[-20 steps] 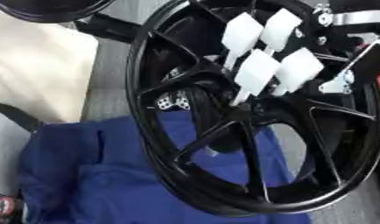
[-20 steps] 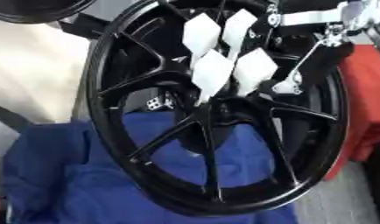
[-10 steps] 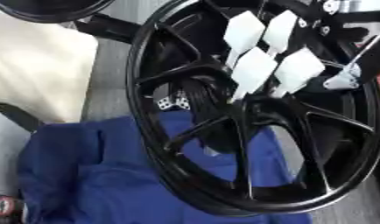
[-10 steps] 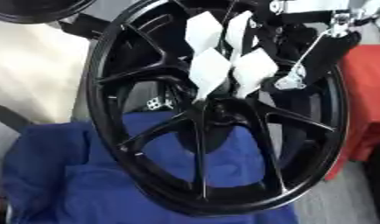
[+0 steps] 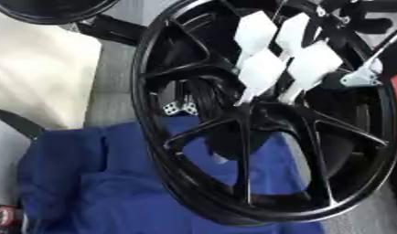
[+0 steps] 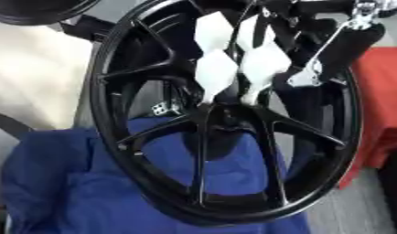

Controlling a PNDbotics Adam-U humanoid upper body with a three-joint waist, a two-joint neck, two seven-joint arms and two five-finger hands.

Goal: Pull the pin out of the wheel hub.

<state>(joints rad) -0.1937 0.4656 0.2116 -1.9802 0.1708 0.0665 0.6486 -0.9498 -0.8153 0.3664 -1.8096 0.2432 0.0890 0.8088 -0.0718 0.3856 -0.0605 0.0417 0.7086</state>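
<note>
A black spoked wheel (image 5: 153,137) lies nearly flat above a blue cloth (image 5: 89,183). Its hub (image 5: 262,112) is dark, and I cannot make out a pin in it. My right hand (image 5: 262,73), black with silver linkages, comes down from the upper right. Separate white pieces stand on narrow stems at the hub. Whether the hand holds anything is hidden.
A second black wheel (image 5: 50,9) lies at the top left beside a cream surface (image 5: 34,77). Something red (image 6: 378,91) stands right of the rim. A small silver piece (image 5: 179,108) shows behind the spokes. A red and white thing (image 5: 2,217) sits at the lower left.
The right hand has stayed near the hub, and the arm's silver linkage has shifted slightly. The wheel has turned clockwise.
</note>
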